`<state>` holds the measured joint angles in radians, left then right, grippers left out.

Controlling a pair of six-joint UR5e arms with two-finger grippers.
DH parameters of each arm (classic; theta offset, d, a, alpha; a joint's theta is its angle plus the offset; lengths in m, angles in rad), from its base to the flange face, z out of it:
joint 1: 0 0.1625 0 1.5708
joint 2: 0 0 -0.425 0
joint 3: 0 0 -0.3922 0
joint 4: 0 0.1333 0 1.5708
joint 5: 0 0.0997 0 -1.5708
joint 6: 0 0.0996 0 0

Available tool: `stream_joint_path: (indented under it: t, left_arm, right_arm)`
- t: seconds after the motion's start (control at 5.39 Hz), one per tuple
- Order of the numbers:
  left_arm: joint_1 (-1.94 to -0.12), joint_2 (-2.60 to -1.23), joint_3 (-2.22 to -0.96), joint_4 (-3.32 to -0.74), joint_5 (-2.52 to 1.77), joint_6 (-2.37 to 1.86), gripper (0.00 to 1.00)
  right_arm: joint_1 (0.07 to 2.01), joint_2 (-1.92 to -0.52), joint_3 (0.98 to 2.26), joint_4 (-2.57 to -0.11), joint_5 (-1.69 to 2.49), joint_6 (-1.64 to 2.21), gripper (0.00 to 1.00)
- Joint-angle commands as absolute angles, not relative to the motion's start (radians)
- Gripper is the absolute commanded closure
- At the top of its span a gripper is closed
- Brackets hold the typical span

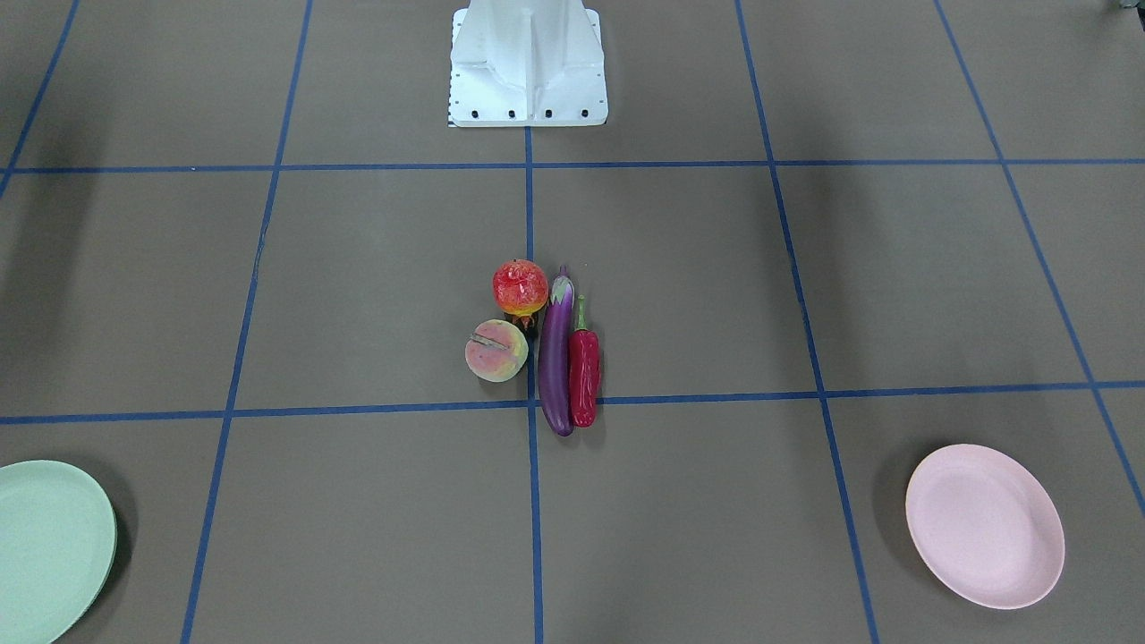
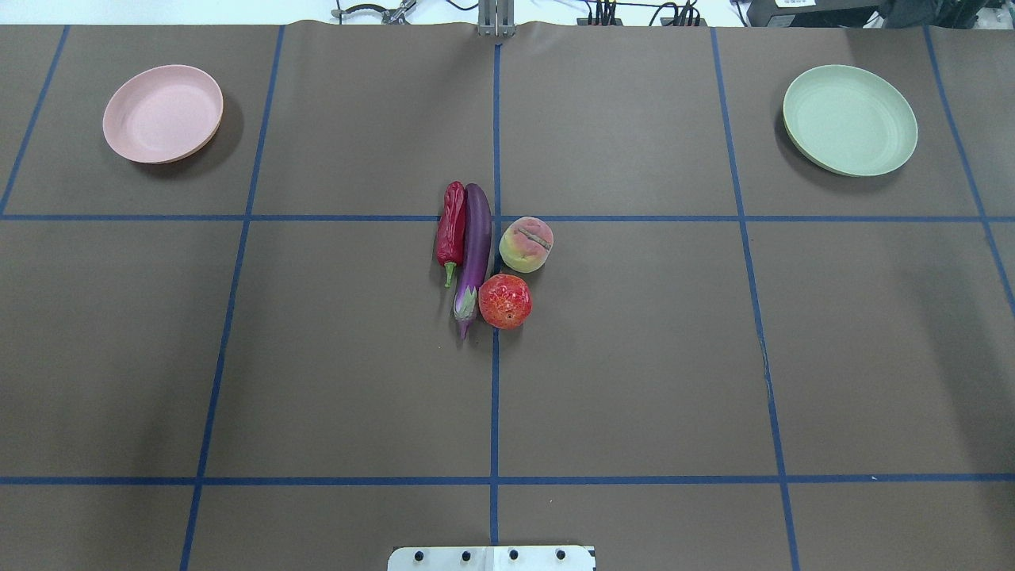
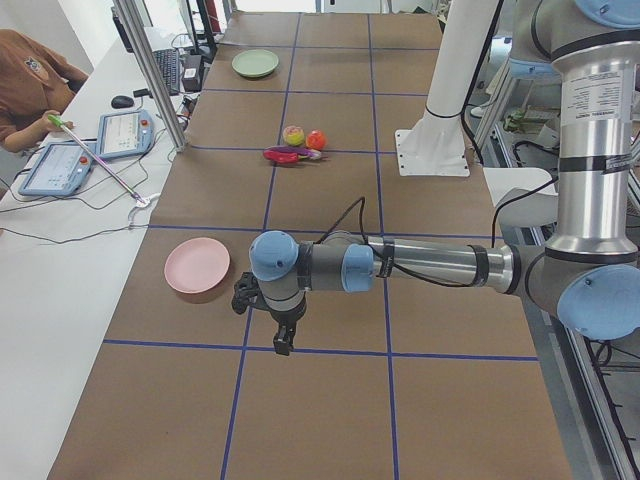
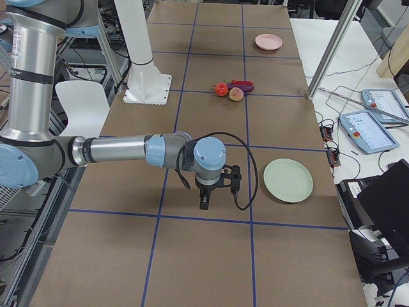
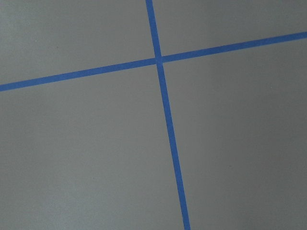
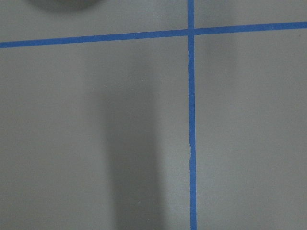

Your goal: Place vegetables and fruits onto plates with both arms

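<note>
The purple eggplant (image 2: 474, 246) and the red chili (image 2: 451, 230) lie side by side at the table's middle. The peach (image 2: 526, 244) and the red-orange pomegranate (image 2: 505, 301) sit just to their right. The pink plate (image 2: 162, 113) is at the far left and the mint green plate (image 2: 850, 119) at the far right; both hold nothing. My left gripper (image 3: 283, 338) hangs over bare table near the pink plate (image 3: 197, 265). My right gripper (image 4: 204, 199) hangs near the green plate (image 4: 288, 180). I cannot tell whether either is open. Both wrist views show only brown table and blue tape.
The white robot base (image 1: 528, 63) stands at the table's robot side. An operator (image 3: 30, 80) sits at a side bench with tablets (image 3: 122, 133). Aluminium posts (image 3: 150, 70) stand along the table's far edge. Blue tape lines grid the table.
</note>
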<state>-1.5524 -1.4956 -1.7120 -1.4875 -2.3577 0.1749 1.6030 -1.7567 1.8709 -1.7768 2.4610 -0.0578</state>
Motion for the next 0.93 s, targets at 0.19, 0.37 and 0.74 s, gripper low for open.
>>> stream_joint_path:
  t: [0.19, 0.37, 0.74]
  left_arm:
    - [-1.552, -1.509, -1.718, -1.483, -2.356, 0.173, 0.0]
    - [-1.551, -1.54, -1.73, -1.482, -2.37, 0.173, 0.0]
    - [-1.551, -1.549, -1.747, -1.494, -2.5, 0.175, 0.0]
  right_arm:
    - [1.603, -1.755, 1.871, -1.752, 2.441, -0.046, 0.0]
    - [1.603, -1.755, 1.879, -1.752, 2.444, -0.046, 0.0]
    - [1.603, -1.753, 1.884, -1.75, 2.445, -0.046, 0.0]
